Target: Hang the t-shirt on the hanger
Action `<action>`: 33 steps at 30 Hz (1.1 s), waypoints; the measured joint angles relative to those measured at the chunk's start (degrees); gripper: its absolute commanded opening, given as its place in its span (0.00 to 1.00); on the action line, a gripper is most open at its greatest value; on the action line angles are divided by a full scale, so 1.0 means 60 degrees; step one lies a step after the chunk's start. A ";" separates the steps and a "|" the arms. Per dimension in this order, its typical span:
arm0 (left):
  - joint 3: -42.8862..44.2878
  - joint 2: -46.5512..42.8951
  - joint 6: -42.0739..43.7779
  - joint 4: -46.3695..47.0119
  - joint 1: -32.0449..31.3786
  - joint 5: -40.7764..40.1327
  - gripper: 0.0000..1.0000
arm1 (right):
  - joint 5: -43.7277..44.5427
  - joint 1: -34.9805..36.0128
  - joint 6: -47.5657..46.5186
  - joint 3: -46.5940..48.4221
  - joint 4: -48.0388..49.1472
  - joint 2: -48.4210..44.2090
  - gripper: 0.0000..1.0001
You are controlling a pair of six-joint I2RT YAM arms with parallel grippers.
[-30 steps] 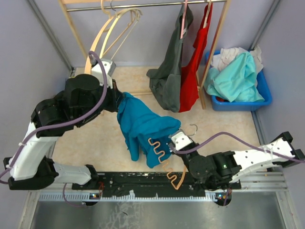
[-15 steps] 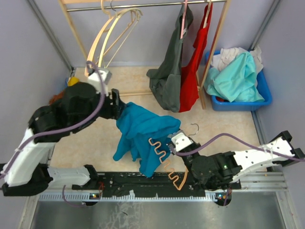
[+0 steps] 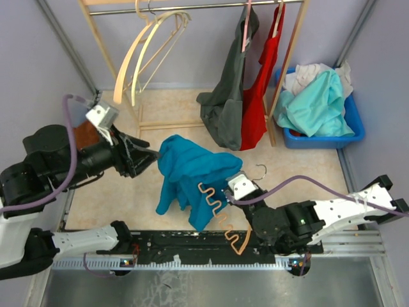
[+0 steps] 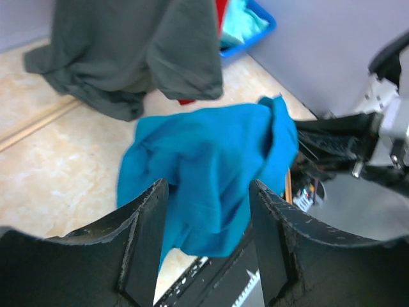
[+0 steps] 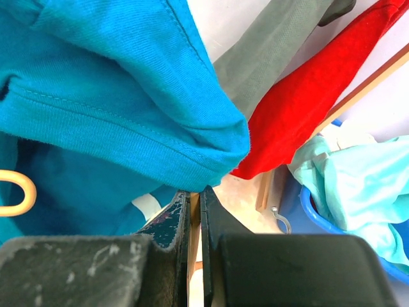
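Top external shows one t-shirt (image 3: 188, 160) draped over one hanger (image 3: 217, 206).

The hanger (image 3: 217, 208) partly under the t-shirt (image 3: 192, 167), tips of the right gripper (image 5: 196, 199) beneath the same cloth from above

Ahead of me hang a grey shirt (image 3: 227, 109), red garment (image 3: 259, 96) and cream hangers (image 3: 144, 48); a blue bin (image 3: 354, 131) holds aqua cloth (image 3: 316, 105).

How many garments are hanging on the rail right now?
2: a dark grey shirt on the rail's right half, and a red garment beside it, toward the bin. More could hide behind.
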 measured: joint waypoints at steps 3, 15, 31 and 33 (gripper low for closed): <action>-0.0408 0.0033 0.0237 0.0098 0.0000 0.0933 0.56 | -0.0149 -0.0229 0.0277 0.0131 -0.0372 0.0204 0.00; -0.0998 0.0025 0.0601 -0.0670 0.0000 0.0532 0.56 | -0.1672 -0.1927 0.1676 0.0823 -0.1847 0.1217 0.00; -0.2743 0.0342 0.0594 -0.0976 0.0000 -0.0976 0.56 | -0.3217 -0.3002 0.1938 0.1424 -0.2040 0.1905 0.00; -0.2747 0.0412 0.0594 -0.0896 0.0000 -0.1093 0.55 | -0.3282 -0.3042 0.1942 0.1432 -0.2044 0.1931 0.00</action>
